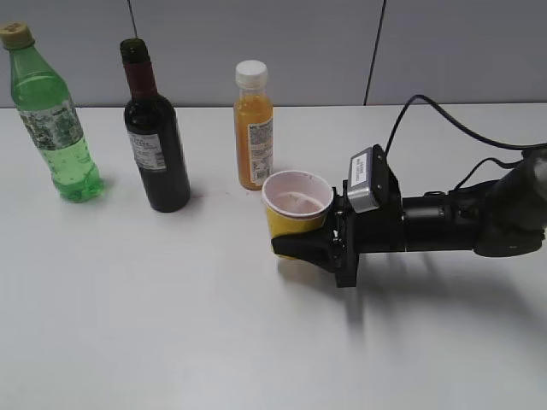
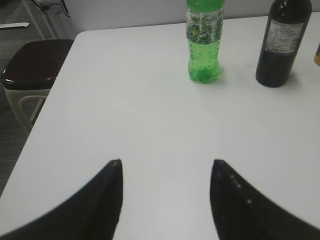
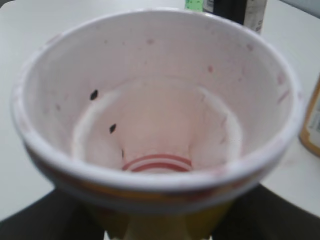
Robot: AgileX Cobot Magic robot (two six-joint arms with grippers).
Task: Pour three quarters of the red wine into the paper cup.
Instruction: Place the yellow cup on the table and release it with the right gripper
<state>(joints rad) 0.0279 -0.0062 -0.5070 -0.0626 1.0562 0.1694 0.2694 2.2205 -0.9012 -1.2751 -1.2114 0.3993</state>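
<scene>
1. On a white counter (image 1: 171, 325), the right end effector (image 1: 309, 246) reaches in from the right side, lying low and level. Its black fingers (image 1: 295, 245) stand partly apart, closed around the lower wall of the paper cup (image 1: 296, 211).
2. The paper cup, yellow outside and white inside, stands upright in that grip. The right wrist view shows pinkish stains, a few dark specks and red rings at its bottom.
3. Just behind the cup, slightly to its left, stands an orange juice bottle (image 1: 254, 128) with a white cap.
4. Further left of the cup stands the dark glass wine bottle (image 1: 155, 137), uncapped, holding the near-black red wine (image 1: 169, 184). It is well apart from the cup.
5. Farthest left of the cup stands a light green soda bottle (image 1: 53, 120).
6. The left end effector (image 2: 166, 200) shows only in its own wrist view: its two dark fingertips (image 2: 107, 200) are spread apart above bare counter, holding nothing, facing the soda and wine bottles.
</scene>
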